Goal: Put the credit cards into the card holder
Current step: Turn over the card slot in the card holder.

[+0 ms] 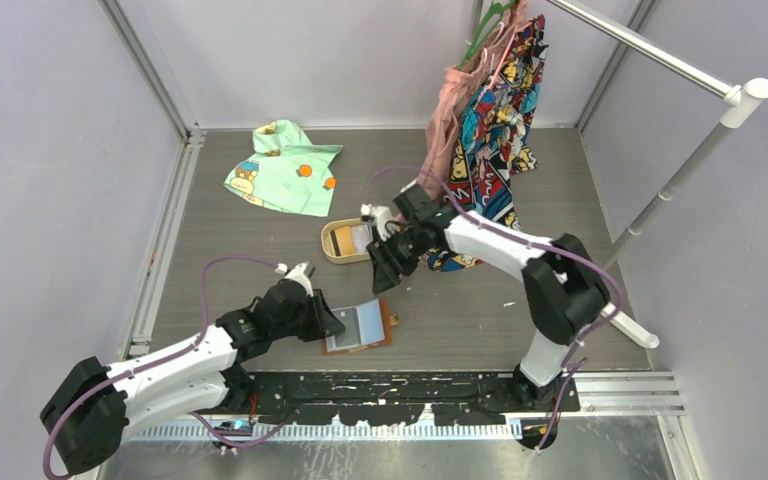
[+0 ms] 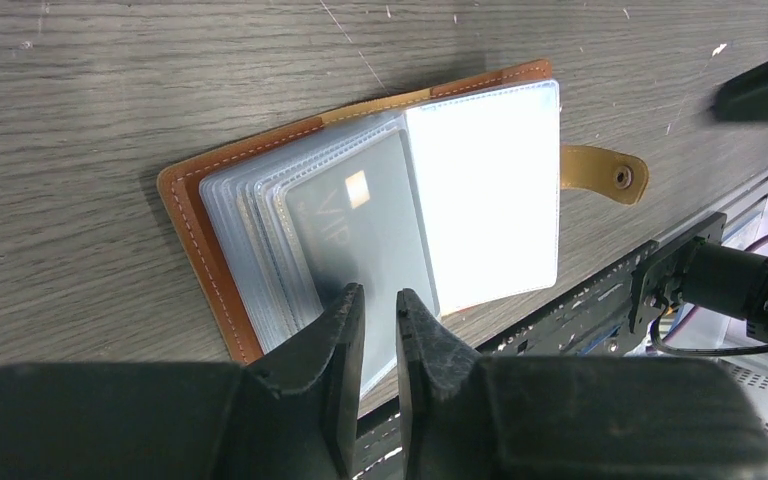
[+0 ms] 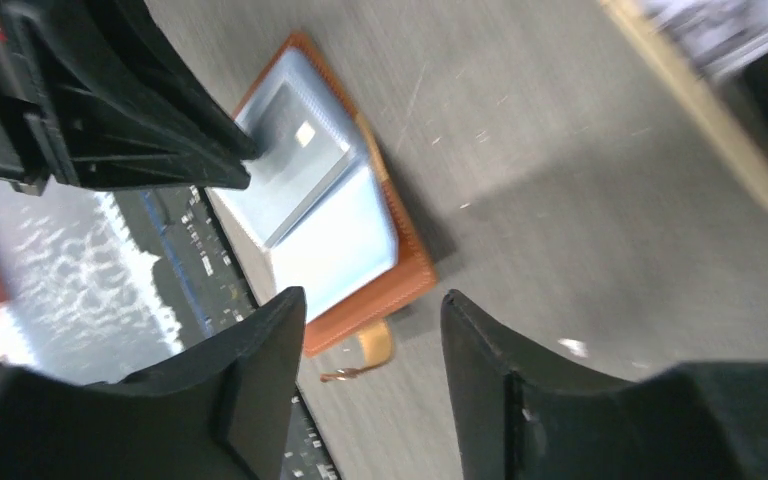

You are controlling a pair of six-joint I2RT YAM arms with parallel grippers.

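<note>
- Our left end effector (image 2: 380, 296) has its jaws narrowly apart with nothing between them, and its tips are at the near edge of the open card holder (image 2: 188, 205) on the table (image 2: 110, 80).
- A grey credit card (image 2: 360, 235) sits in a clear sleeve (image 2: 490, 180) just ahead of those tips.
- Our right end effector (image 3: 370, 305) is wide apart and empty. The card holder lies beyond it, and the tan tray (image 1: 326, 241) is just beside it.

Grey wood-grain table (image 1: 260, 260): open card holder (image 1: 358, 326) nr front edge, tan tray (image 1: 327, 243) mid, green shirt (image 1: 282, 167) back-left.
</note>
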